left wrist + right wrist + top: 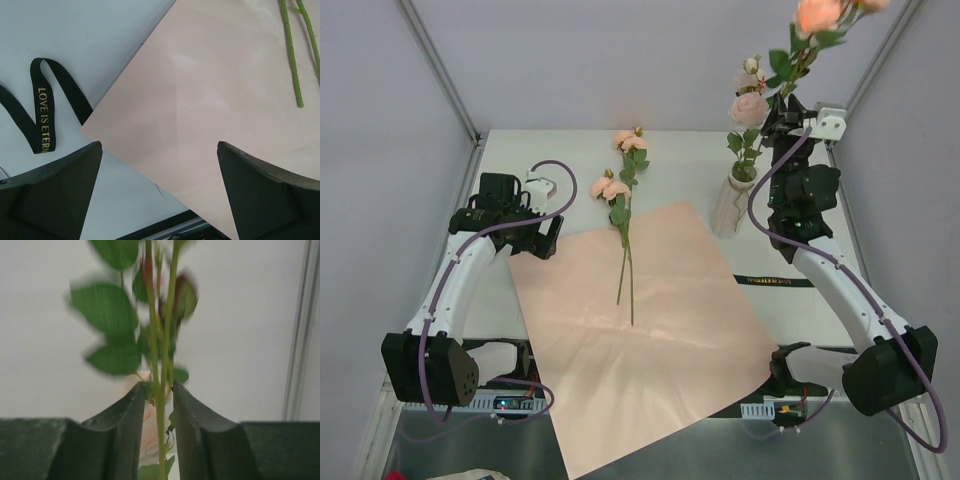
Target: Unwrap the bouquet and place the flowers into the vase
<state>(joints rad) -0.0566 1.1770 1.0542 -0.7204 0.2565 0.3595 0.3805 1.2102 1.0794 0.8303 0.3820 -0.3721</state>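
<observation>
The bouquet lies unwrapped, its pale pink paper (640,340) spread flat on the table. Two roses (623,215) rest on the paper's far part, their stem ends (292,60) showing in the left wrist view. The off-white vase (728,208) stands at the back right with flowers (750,108) in it. Above the vase, my right gripper (786,108) has its jaws slightly apart around a tall rose stem (161,405), with gaps on both sides; its bloom (817,14) is high up. My left gripper (160,145) is open and empty over the paper's left edge.
The black ribbon (42,115) with gold letters lies on the white table left of the paper. A black lettered strip (775,282) sticks out at the paper's right edge. Grey walls and metal frame posts close in the back and sides.
</observation>
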